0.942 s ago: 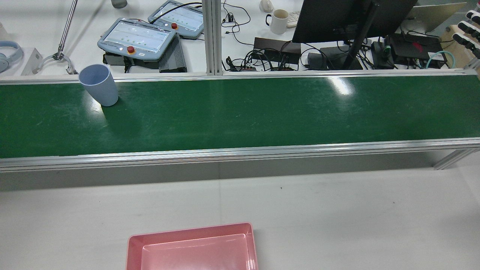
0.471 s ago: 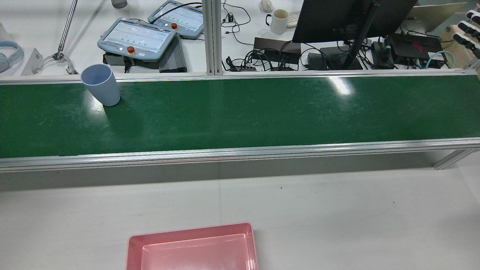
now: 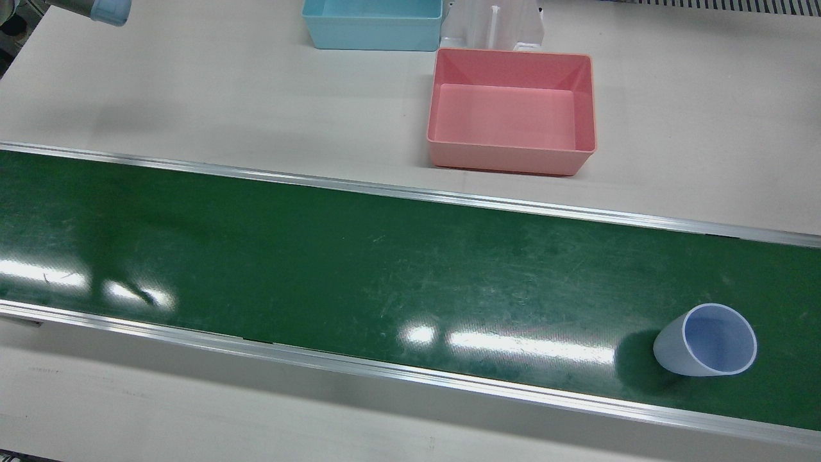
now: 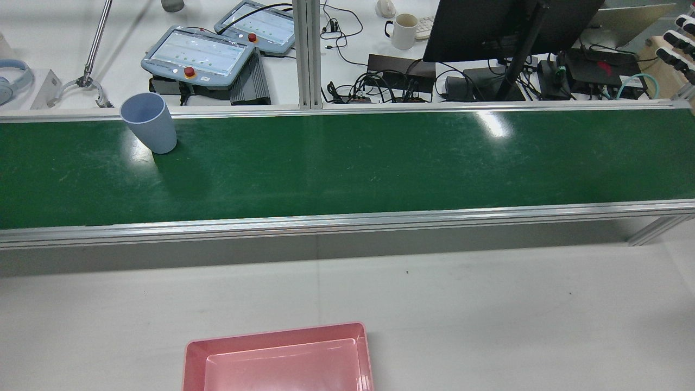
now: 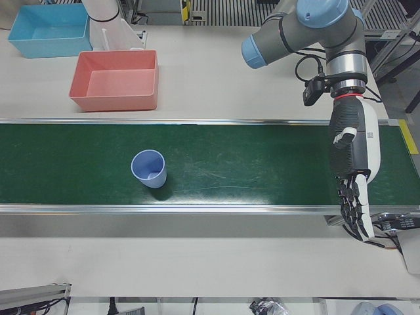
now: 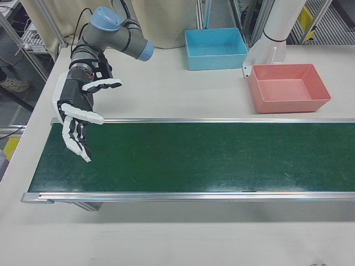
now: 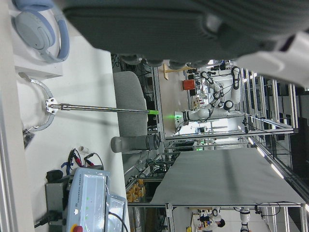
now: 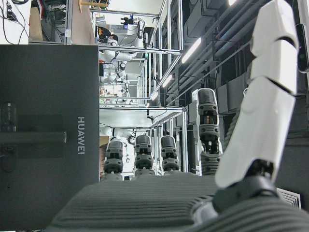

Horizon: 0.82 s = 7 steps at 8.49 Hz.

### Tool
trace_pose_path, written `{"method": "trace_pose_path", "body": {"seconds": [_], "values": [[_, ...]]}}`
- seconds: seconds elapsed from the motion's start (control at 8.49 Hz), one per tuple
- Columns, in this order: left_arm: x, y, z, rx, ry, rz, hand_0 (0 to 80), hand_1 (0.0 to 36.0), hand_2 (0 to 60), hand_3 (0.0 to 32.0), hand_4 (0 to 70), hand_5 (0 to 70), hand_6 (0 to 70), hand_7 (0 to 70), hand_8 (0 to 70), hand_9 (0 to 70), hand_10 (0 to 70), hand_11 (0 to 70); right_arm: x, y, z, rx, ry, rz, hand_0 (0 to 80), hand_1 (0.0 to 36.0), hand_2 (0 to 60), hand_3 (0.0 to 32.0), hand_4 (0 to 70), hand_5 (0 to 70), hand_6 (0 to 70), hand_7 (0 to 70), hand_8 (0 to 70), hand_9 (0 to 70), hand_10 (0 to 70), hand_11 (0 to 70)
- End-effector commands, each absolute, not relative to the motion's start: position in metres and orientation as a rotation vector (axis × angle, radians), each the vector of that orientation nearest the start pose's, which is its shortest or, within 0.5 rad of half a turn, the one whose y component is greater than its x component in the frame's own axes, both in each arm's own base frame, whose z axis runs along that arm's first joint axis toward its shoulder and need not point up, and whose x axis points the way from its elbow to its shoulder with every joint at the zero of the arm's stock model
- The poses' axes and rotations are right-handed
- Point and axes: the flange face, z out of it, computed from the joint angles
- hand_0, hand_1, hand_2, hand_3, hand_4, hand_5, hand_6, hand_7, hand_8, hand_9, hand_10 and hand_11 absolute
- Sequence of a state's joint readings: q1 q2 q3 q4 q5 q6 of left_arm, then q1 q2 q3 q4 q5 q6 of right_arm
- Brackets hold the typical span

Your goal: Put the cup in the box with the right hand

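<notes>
The pale blue cup [image 3: 705,340] stands upright, mouth up, on the green conveyor belt [image 3: 359,269], close to the belt's operator-side rail and far along toward the robot's left end; in the near-overhead front view it sits at about 4 o'clock from the belt's middle; the pink box [image 3: 512,110] rests on the white table [image 3: 192,96] on the robot's side of the belt, roughly at 11 o'clock from the cup, and is empty; the right hand [image 6: 80,116] hangs over the opposite end of the belt with its fingers [image 6: 75,136] spread and pointing down, holding nothing; the left hand [image 5: 352,177] hangs likewise, fingers extended downward and released, over its own end of the belt near the operator-side rail; the relation that matters: the cup lies well apart from the right hand, nearly the whole belt length away, so in the front view it lies toward 3 o'clock from that hand, while the left hand is much the nearer of the two; the cup's long axis is vertical, which I judge favours a sideways wrap around its wall; the grasp has not begun, and the right hand must either reach far across or wait for the cup to come within reach
</notes>
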<state>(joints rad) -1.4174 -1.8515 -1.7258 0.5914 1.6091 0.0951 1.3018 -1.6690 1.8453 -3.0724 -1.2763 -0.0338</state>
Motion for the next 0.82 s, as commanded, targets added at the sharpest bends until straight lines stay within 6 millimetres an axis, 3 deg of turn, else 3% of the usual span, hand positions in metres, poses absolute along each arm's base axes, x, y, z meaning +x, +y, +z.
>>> {"method": "trace_pose_path", "body": {"seconds": [0.0, 0.71], "values": [[-0.0430, -0.5693, 0.5193, -0.099, 1.911, -2.216, 0.0, 0.0, 0.0, 0.0, 0.0, 0.0, 0.0, 0.0, 0.0, 0.0, 0.0, 0.0, 0.0333, -0.4877, 0.5902, 0.007, 2.432, -1.918, 51.9, 18.3, 11.8, 10.2, 24.4, 6.4, 4.6, 22.5, 11.9, 15.4, 9.1, 14.3], [-0.0430, -0.5694, 0.5186, -0.099, 1.914, -2.214, 0.0, 0.0, 0.0, 0.0, 0.0, 0.0, 0.0, 0.0, 0.0, 0.0, 0.0, 0.0, 0.0342, -0.4871, 0.5907, 0.005, 2.431, -1.917, 51.4, 17.8, 11.9, 9.8, 26.2, 6.2, 4.6, 22.8, 12.0, 15.4, 9.2, 14.4]]}}
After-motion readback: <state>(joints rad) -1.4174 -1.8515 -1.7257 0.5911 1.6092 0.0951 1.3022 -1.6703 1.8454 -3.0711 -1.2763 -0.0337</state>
